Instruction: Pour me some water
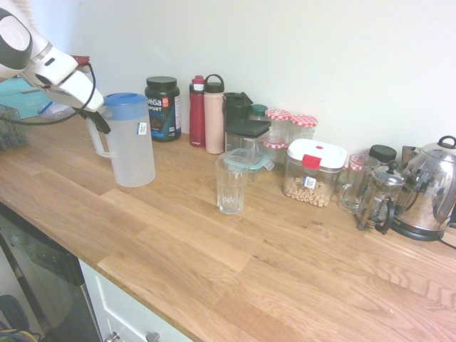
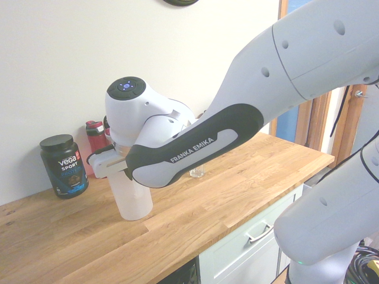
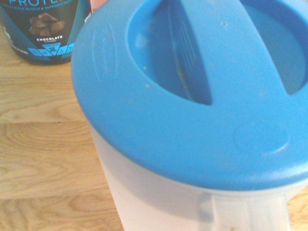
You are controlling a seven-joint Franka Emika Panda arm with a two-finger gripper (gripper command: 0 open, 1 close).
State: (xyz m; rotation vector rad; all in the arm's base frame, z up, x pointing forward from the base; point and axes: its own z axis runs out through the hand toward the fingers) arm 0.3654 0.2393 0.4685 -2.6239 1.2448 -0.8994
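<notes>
My gripper [image 1: 100,121] is clamped, seemingly on the jug [image 1: 132,142] handle, with the jug upright on the counter and the glass [image 1: 231,184] nearby.

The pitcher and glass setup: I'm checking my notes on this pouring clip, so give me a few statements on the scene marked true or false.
1. The pitcher has a blue lid. True.
2. The pitcher is tipped over the drinking glass. False: it stands upright on the wooden counter, apart from the glass.
3. The gripper is at the pitcher's handle, its fingers shut. True.
4. The drinking glass lies on its side. False: it stands upright, and no water shows in it.
5. A black protein tub stands by the wall behind the pitcher. True.
6. The steel kettle stands right beside the pitcher. False: it is at the counter's other end.
</notes>
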